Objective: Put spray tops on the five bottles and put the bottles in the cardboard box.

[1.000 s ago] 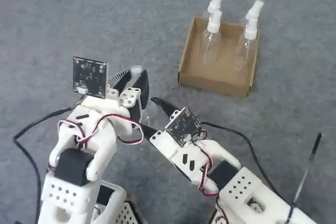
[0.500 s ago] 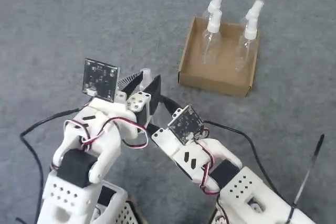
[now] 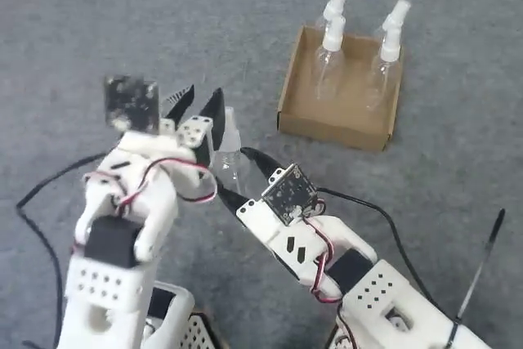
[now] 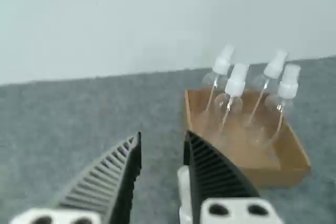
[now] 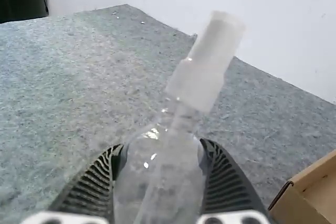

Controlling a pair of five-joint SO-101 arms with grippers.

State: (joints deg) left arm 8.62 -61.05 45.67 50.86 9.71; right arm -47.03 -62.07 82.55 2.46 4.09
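Grey carpet covers the table on which the cardboard box (image 3: pixel 327 130) stands, with four capped bottles (image 3: pixel 329 67) upright inside it. Near the box's left front corner, the right gripper (image 3: pixel 234 176) clamps the fifth bottle (image 3: pixel 228 163) by its body, upright. Half a second ago the left gripper (image 3: pixel 205 91) was closed over the spray top (image 3: pixel 230 124). It has since lifted off, away from the box, with its jaws slightly parted and empty, and the top stays on the neck. All five tops now appear fitted, so only moving this bottle into the box remains.
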